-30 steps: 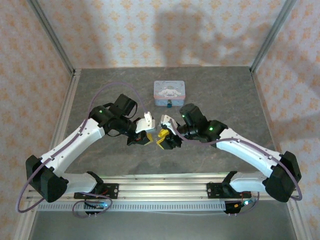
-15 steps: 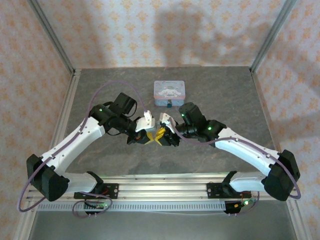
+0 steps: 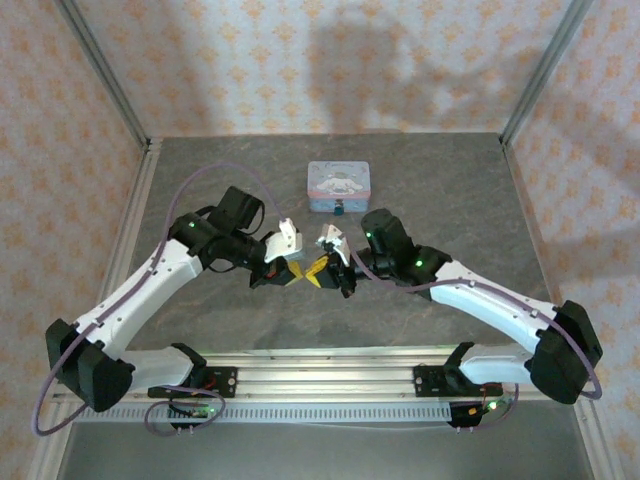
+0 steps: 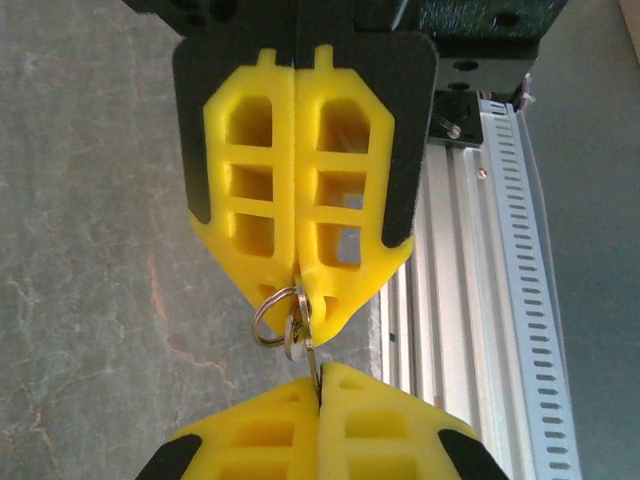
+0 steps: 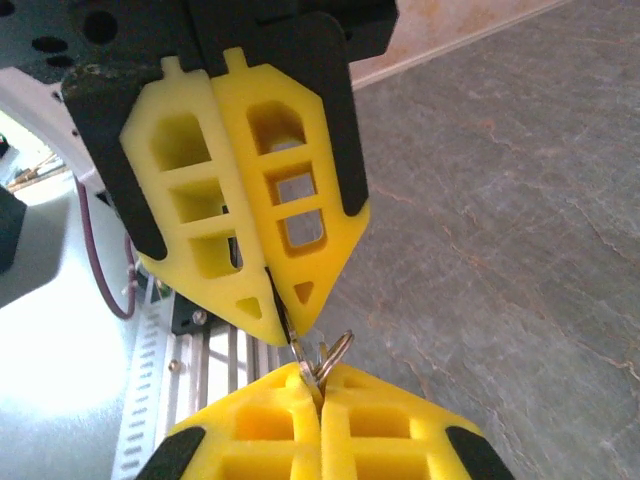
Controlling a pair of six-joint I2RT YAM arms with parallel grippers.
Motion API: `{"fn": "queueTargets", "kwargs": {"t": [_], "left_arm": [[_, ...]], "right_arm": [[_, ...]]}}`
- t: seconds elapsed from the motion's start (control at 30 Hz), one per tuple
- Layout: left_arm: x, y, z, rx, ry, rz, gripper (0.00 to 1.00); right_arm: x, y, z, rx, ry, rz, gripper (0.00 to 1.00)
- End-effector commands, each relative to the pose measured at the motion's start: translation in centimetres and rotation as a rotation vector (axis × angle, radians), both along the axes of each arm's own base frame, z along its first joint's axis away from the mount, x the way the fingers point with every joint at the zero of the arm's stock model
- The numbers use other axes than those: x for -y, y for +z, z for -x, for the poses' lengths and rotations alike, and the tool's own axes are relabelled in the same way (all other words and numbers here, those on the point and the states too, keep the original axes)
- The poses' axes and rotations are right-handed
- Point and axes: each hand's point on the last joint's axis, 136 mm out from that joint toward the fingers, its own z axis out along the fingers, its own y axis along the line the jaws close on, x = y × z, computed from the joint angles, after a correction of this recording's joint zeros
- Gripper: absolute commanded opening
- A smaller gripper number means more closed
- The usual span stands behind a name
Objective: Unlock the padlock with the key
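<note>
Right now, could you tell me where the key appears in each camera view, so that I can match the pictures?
Top external: the key is at centre, between left gripper and right gripper, too small to make out.
Left wrist: lower centre, its ring just left.
Right wrist: lower centre, ring just right.
Shared landmark: the two shut grippers' yellow tips, meeting on it.

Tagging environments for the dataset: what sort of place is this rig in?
Probably a lab test cell for robot work, not a home. Aluminium frame posts edge patterned backdrop walls around a grey stone-look table, and the two arms are bolted to an aluminium rail.
</note>
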Motion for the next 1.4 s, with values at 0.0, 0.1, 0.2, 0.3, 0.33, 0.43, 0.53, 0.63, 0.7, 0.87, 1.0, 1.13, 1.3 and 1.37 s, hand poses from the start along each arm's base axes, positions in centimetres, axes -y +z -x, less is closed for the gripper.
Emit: {"fn": "queueTargets", "kwargs": {"t": [0.0, 0.1, 0.2, 0.3, 0.33, 0.43, 0.53, 0.63, 0.7, 0.87, 1.0, 1.13, 1.3, 1.37], "left_arm": [[0.3, 1.0, -0.3, -0.001, 0.012, 0.059, 0.0], [0.2, 0.9, -0.6, -0.015, 0.032, 0.065, 0.15], [-0.1, 1.3, -1.2, 0.003, 0.073, 0.095, 0.37], [-0.8, 2.6, -2.5, 0.046, 0.171, 0.16, 0.58], [-1.2, 3.0, -3.0, 0.061, 0.213, 0.182, 0.59], [-2.4, 4.7, -4.4, 0.09, 0.346, 0.285, 0.6], [-3.2, 6.0, -5.8, 0.082, 0.494, 0.394, 0.59], [-3.4, 6.6, -6.5, 0.054, 0.585, 0.522, 0.59], [-3.6, 7.1, -7.0, 0.036, 0.629, 0.624, 0.59], [-3.4, 8.3, -7.7, -0.043, 0.654, 0.738, 0.55], [-2.5, 9.7, -8.6, -0.191, 0.638, 0.817, 0.5], [-2.2, 10.3, -9.3, -0.245, 0.642, 0.857, 0.48], [-1.8, 11.2, -9.4, -0.315, 0.623, 0.895, 0.46], [-1.9, 11.5, -9.3, -0.318, 0.622, 0.9, 0.46]], "right_arm": [[-0.7, 3.5, -0.6, -0.005, -0.035, -0.153, 0.0], [-0.8, 3.9, -1.0, -0.04, -0.07, -0.2, 0.0], [-0.7, 3.9, -1.5, -0.06, -0.112, -0.222, 0.0], [-0.5, 3.3, -2.6, -0.069, -0.188, -0.232, 0.0], [-0.1, 4.2, -2.6, -0.056, -0.207, -0.259, 0.0], [0.3, 4.5, -3.7, -0.075, -0.282, -0.298, 0.0], [0.7, 4.7, -4.8, -0.114, -0.347, -0.341, 0.0], [0.9, 5.8, -5.5, -0.156, -0.374, -0.422, 0.0], [0.4, 5.5, -6.0, -0.206, -0.377, -0.45, 0.0], [-0.3, 6.4, -6.2, -0.295, -0.331, -0.544, 0.0], [-0.2, 7.1, -6.9, -0.332, -0.342, -0.6, 0.0], [0.3, 7.5, -7.5, -0.345, -0.372, -0.645, 0.0], [0.6, 7.6, -7.6, -0.353, -0.388, -0.66, 0.0], [0.6, 7.6, -7.6, -0.356, -0.389, -0.659, 0.0]]}}
